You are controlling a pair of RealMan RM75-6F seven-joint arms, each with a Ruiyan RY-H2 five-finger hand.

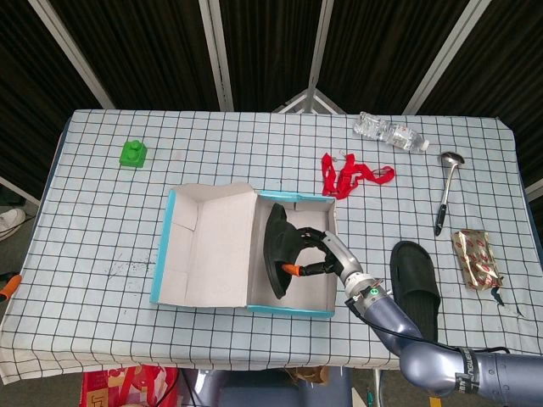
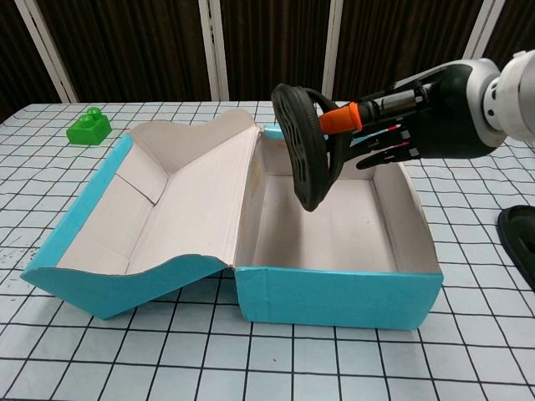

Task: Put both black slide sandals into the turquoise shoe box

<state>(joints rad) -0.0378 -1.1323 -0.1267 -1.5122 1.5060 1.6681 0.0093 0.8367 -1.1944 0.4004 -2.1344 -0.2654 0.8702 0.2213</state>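
Note:
My right hand [image 1: 321,257] [image 2: 393,134] grips a black slide sandal [image 1: 276,250] [image 2: 303,144] on edge, held above the open compartment of the turquoise shoe box [image 1: 288,309] [image 2: 334,296]. The sandal tilts toward the box's left side, near the lid hinge, its lower end hanging above the box floor. The second black slide sandal [image 1: 416,278] lies flat on the cloth to the right of the box; only its edge [image 2: 520,234] shows in the chest view. My left hand just shows at the left edge of the head view.
The box lid [image 1: 208,246] [image 2: 142,217] lies open to the left. A green block [image 1: 132,153] [image 2: 89,125] sits far left. A red strap [image 1: 348,176], plastic bottle [image 1: 390,133], ladle [image 1: 446,191] and snack packet [image 1: 477,259] lie beyond and right of the box.

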